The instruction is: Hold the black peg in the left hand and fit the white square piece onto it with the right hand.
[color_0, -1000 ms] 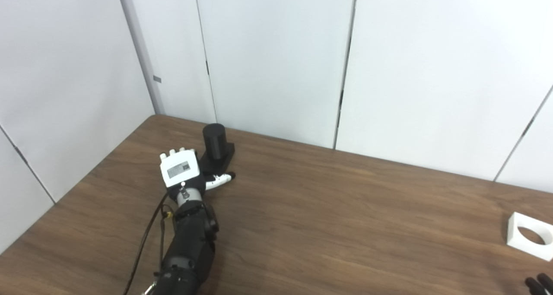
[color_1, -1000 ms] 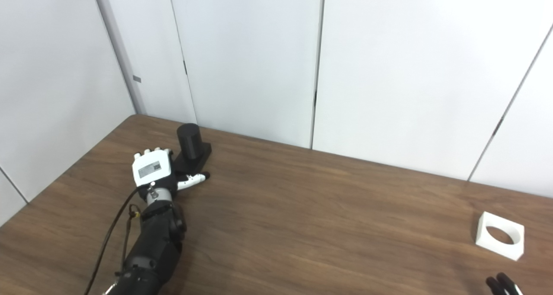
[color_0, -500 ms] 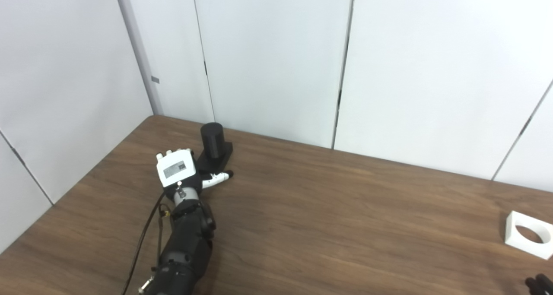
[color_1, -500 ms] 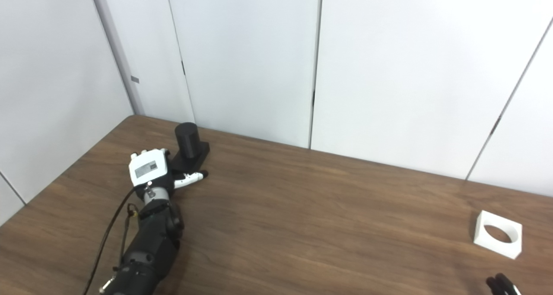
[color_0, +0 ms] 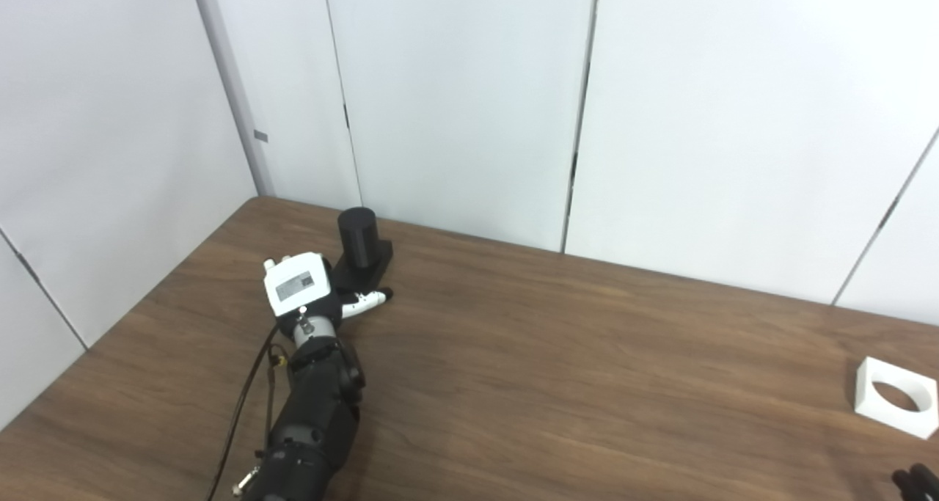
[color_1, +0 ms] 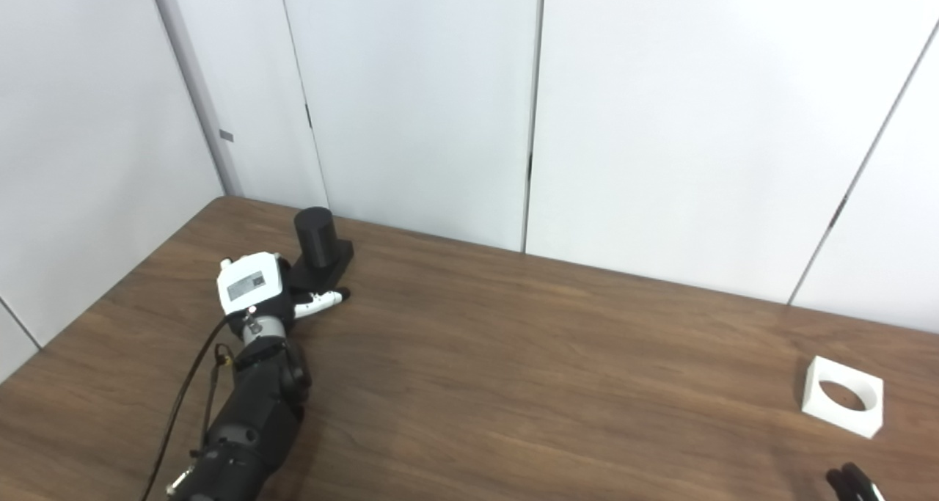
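- At the far left corner of the dark brown wood-grain table (color_0: 557, 354), my left hand (color_0: 302, 293) sits low against the near side of the black cylindrical peg on its flat square black base (color_0: 359, 238).
- My fingers are curled down out of sight behind the white back plate of the hand, on the left side of the base; from this angle I cannot tell whether they have actually gripped it.
- My white, black-tipped thumb (color_0: 367, 300) points out to the right, lying along the near edge of the base, touching or just beside it.
- The peg stands upright on the table, close to the white wall panels (color_0: 469, 105) behind it, base flat on the wood.
- My black left forearm (color_1: 253, 406) runs up from the bottom edge to the hand, with a thin black cable (color_1: 180, 406) looping along its left side.
- Over at the far right edge of the table, the white square piece with a round hole through it (color_1: 843, 397) lies flat, well apart from the peg.
- My right hand (color_1: 851, 483) barely shows: only dark fingertips at the bottom right corner, near the white piece but not touching it. I cannot tell whether that hand is open or closed.
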Motion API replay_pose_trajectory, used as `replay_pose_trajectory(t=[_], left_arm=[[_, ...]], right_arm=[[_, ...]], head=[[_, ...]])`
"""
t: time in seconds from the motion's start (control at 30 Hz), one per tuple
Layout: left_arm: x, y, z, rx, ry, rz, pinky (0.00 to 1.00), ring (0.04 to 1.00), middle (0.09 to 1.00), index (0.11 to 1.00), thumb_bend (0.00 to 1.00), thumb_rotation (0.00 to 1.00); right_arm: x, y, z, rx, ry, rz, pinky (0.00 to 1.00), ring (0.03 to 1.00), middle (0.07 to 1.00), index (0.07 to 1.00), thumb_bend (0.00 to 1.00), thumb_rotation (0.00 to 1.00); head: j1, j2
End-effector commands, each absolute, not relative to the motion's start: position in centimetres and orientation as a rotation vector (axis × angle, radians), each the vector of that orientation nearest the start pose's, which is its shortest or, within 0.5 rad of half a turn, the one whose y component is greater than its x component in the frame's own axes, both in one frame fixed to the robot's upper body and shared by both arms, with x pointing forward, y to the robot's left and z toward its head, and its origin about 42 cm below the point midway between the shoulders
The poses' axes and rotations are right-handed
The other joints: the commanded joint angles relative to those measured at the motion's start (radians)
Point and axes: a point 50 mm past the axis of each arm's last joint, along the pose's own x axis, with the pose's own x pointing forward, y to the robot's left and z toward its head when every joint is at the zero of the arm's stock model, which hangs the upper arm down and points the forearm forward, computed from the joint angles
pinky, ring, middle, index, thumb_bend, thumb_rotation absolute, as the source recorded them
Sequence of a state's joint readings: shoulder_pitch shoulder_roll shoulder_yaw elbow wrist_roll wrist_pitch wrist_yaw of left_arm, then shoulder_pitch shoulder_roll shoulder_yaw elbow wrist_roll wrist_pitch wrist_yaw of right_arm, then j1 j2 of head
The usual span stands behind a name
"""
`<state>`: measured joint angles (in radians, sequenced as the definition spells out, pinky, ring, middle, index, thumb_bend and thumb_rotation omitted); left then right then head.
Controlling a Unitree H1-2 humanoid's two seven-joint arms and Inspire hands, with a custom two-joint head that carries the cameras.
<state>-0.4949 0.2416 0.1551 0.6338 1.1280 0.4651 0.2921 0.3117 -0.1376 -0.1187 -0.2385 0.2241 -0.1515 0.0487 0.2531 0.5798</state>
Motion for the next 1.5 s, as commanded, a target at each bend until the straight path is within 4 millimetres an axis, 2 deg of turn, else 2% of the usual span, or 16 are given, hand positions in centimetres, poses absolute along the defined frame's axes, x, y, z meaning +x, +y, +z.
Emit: replay_pose_trajectory(t=[0.0,0.3,0.37,0.43,0.8,1.0,1.27,1.33,1.4,1.47], left_arm=[[43.6,35.9,14.9,1.37,0.328,0.666,1.0,0.9,0.828,0.623,0.78,0.52],[43.2,36.1,14.6,1.347,0.281,0.69,0.98,0.836,0.75,0.49,0.7,0.3],[43.0,36.0,14.6,1.331,0.268,0.7,1.0,0.83,0.73,0.483,0.54,0.12],[42.9,36.0,14.6,1.315,0.253,0.708,1.0,0.83,0.725,0.481,0.52,0.08],[42.1,35.9,14.1,1.263,0.202,0.718,0.95,0.811,0.687,0.48,0.52,0.05],[41.3,35.7,14.2,1.21,0.178,0.692,0.98,0.822,0.725,0.481,0.52,0.05],[38.6,34.0,15.5,1.005,0.03,0.556,0.95,0.821,0.746,0.488,0.51,0.05],[37.8,33.4,15.7,0.959,0.005,0.508,0.88,0.817,0.749,0.488,0.51,0.05],[36.8,32.6,15.9,0.917,0.0,0.444,0.74,0.796,0.759,0.489,0.51,0.05],[36.1,32.1,16.1,0.897,0.005,0.398,0.69,0.794,0.77,0.489,0.51,0.05]], right_arm=[[17.6,-28.8,11.3,0.062,-0.134,-0.118,1.0,0.987,0.904,0.907,0.67,0.89],[17.7,-28.8,11.3,0.065,-0.137,-0.113,1.0,0.987,0.91,0.909,0.65,0.9],[17.7,-28.7,11.3,0.065,-0.136,-0.114,1.0,0.993,0.912,0.911,0.65,0.9],[17.7,-28.7,11.3,0.06,-0.134,-0.116,1.0,0.998,0.911,0.911,0.65,0.9],[17.5,-28.9,11.4,0.062,-0.135,-0.118,1.0,0.991,0.906,0.905,0.66,0.9],[17.5,-28.8,11.4,0.058,-0.138,-0.116,1.0,0.977,0.905,0.903,0.66,0.9],[17.6,-28.7,11.5,0.055,-0.146,-0.11,1.0,0.972,0.904,0.906,0.65,0.9],[17.6,-28.6,11.4,0.057,-0.148,-0.105,1.0,0.968,0.905,0.909,0.65,0.9],[17.6,-28.6,11.5,0.057,-0.151,-0.106,1.0,0.96,0.897,0.908,0.65,0.9],[17.7,-28.5,11.5,0.058,-0.156,-0.106,0.98,0.95,0.892,0.907,0.64,0.89]], head=[[0.001,0.001],[0.001,0.002],[0.001,0.002],[-0.001,0.008],[-0.003,0.013],[-0.01,0.015],[-0.026,0.017],[-0.032,0.019],[-0.035,0.02],[-0.039,0.022]])
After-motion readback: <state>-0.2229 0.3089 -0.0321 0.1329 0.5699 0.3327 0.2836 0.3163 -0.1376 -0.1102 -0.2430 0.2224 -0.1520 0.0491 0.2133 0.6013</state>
